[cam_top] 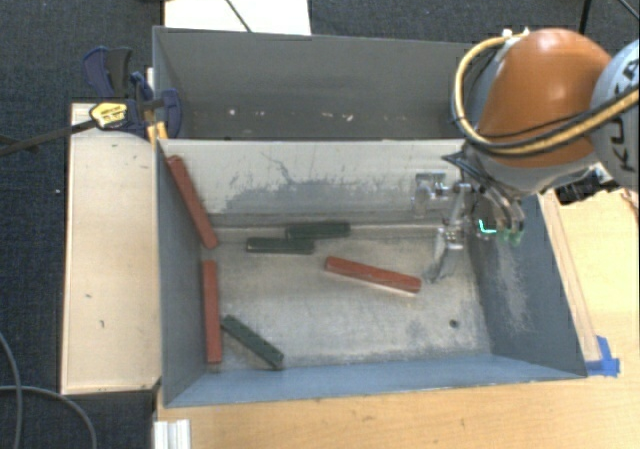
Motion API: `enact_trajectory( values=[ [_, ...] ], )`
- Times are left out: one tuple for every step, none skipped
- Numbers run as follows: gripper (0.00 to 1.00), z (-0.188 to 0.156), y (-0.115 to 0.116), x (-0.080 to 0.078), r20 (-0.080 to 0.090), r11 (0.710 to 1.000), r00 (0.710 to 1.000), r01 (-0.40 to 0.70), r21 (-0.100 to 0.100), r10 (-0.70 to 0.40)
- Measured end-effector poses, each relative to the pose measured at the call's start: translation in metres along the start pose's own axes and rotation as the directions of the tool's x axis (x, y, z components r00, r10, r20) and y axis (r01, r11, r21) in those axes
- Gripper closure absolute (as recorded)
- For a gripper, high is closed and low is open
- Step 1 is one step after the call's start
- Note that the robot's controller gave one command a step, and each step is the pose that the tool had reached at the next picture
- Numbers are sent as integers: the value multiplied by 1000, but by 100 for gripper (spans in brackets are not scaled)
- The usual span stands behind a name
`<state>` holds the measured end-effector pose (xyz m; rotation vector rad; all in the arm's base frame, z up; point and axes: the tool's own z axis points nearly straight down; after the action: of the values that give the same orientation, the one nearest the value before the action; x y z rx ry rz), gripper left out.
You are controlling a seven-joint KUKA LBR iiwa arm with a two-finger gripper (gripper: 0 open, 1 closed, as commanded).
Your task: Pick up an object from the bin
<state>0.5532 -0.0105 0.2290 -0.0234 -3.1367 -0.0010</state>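
Red-brown bar (372, 275) is lying flat in the grey bin (330, 87), clear of its walls, which is likely why the gripper (441, 267) is hanging just beside its right end, though open or closed I cannot tell.

In the bin (520, 327), the tool (439, 273) stands right of the middle bar (372, 276), other bars (210, 312) lying leftward.

red-brown bars (190, 202) (212, 312) (372, 275): 3 | dark green bars (318, 230) (280, 246) (252, 341): 3
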Motion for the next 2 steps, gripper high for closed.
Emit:
enact_trajectory(
  values=[
    [0,-4,0,-2,8,1000,1000,0,0,0],
    [0,47,-4,5,14,1000,1000,19,1,-19]
  ],
)
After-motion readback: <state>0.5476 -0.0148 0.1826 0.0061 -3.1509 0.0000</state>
